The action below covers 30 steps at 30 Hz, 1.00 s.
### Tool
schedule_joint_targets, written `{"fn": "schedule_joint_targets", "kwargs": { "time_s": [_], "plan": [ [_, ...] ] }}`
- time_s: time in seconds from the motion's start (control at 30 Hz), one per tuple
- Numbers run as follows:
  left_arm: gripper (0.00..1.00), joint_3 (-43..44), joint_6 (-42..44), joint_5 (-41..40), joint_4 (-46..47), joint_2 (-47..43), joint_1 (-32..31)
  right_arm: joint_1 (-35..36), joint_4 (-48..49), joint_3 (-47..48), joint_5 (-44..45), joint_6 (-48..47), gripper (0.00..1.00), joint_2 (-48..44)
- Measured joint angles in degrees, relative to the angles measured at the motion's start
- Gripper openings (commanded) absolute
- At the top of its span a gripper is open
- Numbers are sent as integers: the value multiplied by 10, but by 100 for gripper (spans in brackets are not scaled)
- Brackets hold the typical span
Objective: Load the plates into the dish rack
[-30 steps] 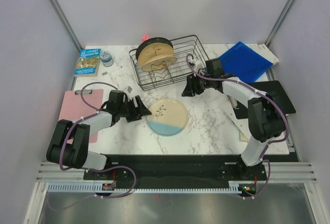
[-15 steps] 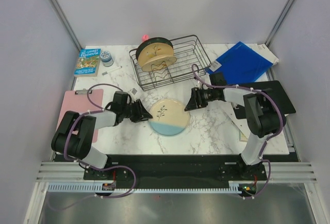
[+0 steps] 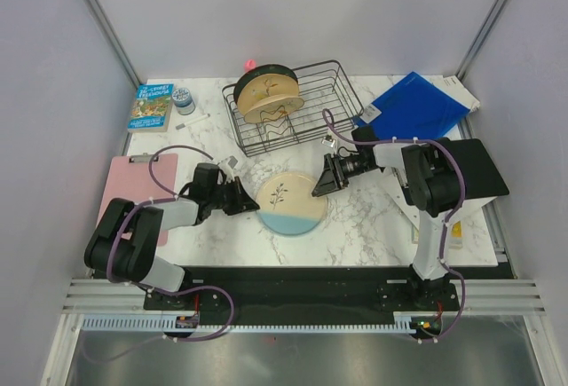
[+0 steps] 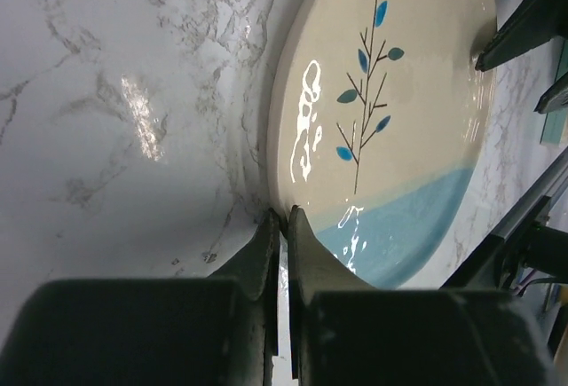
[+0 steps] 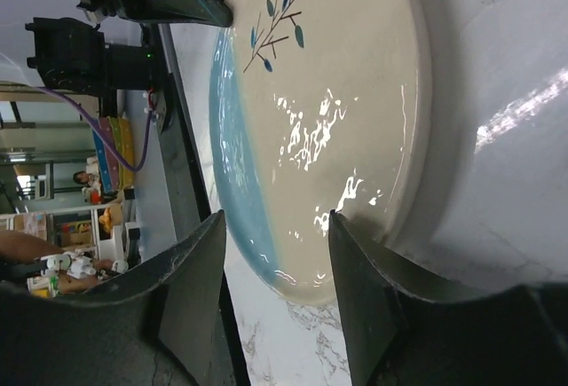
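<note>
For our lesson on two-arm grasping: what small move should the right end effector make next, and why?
Probably close the right end effector on the cream-and-blue plate. Its jaws stand open on either side of the plate's near rim, while the shut left end effector touches the opposite rim, which should keep the plate from sliding away.

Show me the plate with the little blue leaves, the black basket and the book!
Sprig plate point(image 3: 293, 193): top view, its cream middle.
Dish rack point(image 3: 324, 106): top view, bare wire floor.
Book point(image 3: 151, 106): top view, middle of cover.
</note>
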Motion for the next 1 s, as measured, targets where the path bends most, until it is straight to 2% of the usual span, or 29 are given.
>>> {"fn": "schedule_joint_targets", "kwargs": {
  "time_s": [0.2, 0.43, 0.6, 0.7, 1.0],
  "plan": [
    [2, -2, 43, 0, -16, -20, 0, -4, -70, 19, -12, -62, 59, 7],
    [2, -3, 59, -2, -27, -22, 2, -43, -96, 18, 72, -104, 59, -46],
    [2, -3, 69, 0, -28, -24, 1, -45, -92, 18, 97, -108, 59, -40],
    [2, -3, 69, -1, -28, -24, 1, -29, -118, 31, 68, -126, 59, -5],
    [2, -2, 69, -4, -19, -22, 7, 36, -287, 73, -9, -228, 59, 64]
  ]
}}
